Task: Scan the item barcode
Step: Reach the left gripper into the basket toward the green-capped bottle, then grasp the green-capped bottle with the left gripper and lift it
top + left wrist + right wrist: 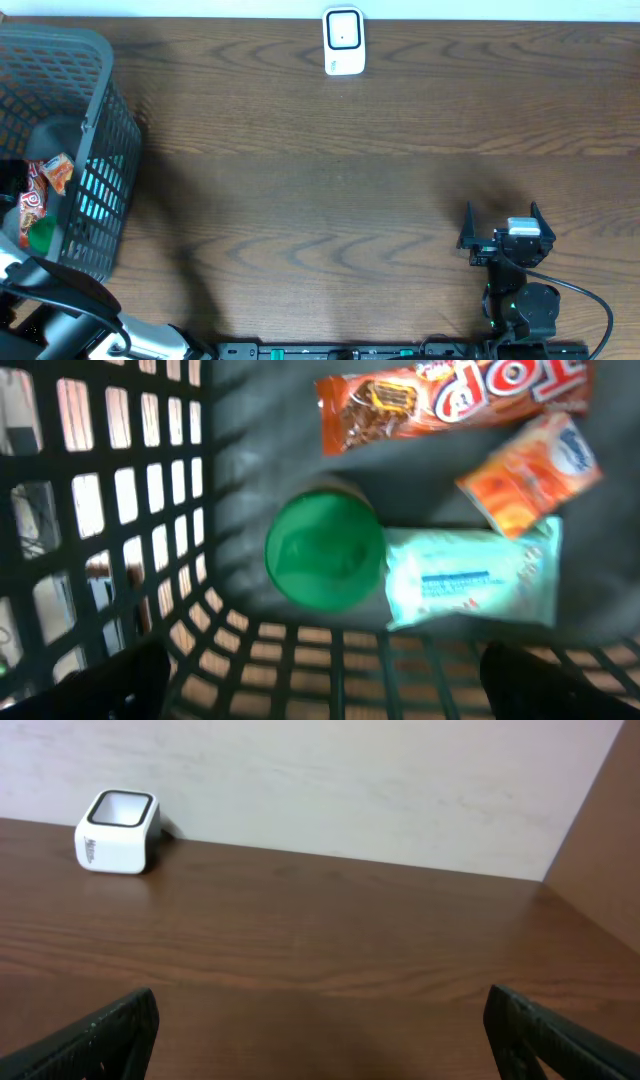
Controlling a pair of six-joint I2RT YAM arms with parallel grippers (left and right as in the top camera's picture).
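The white barcode scanner stands at the far edge of the table, seen at the upper left of the right wrist view. The items lie in the grey mesh basket: a green round lid, a pale teal wipes pack, an orange packet and a brown snack wrapper. My left gripper hangs open above the basket's inside, holding nothing. My right gripper rests open over bare table at the right, far from the scanner, with its fingers wide apart.
The basket fills the table's left end, its mesh wall close to my left fingers. My left arm comes in from the bottom-left corner. A pale wall backs the table.
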